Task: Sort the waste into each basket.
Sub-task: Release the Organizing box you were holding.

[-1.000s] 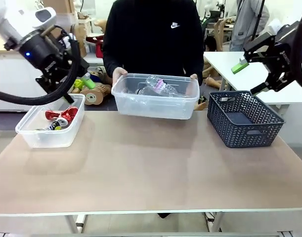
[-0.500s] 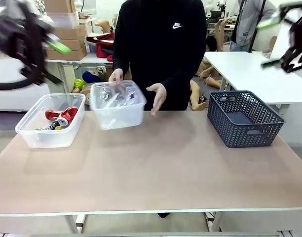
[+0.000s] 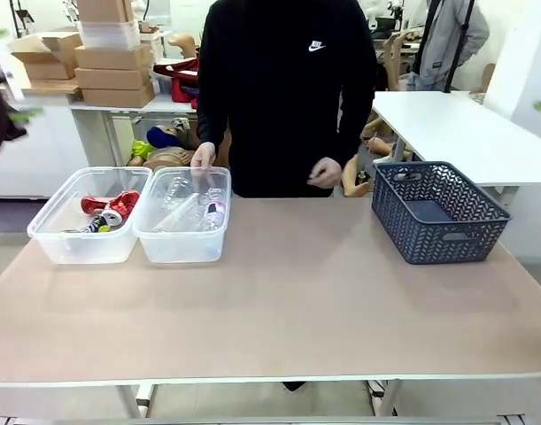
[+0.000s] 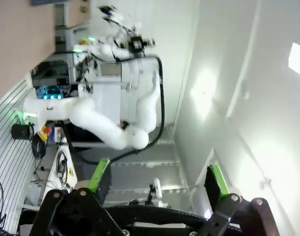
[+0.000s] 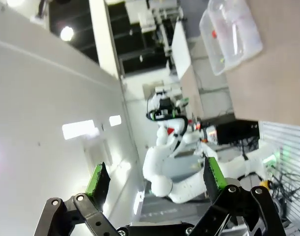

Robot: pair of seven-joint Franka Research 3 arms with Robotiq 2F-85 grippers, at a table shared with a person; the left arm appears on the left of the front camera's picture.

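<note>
Our left gripper and right gripper are both spread wide and empty, turned up toward the ceiling and walls in the wrist views. In the front view they have swung out from above the table since a second ago; only blurred green traces remain at the picture's edges.

On the table, the bottle tub has come down from the person's hands and now sits just beside the can tub, on its right, apparently touching. We judge the sorting done, or nearly so. The can tub holds red-and-silver cans; the bottle tub holds clear bottles.

The grey basket stands well to the right of the can tub, looking empty.

Beyond, the person's hand rests at the bottle tub's far rim; the other hand hangs free.
</note>
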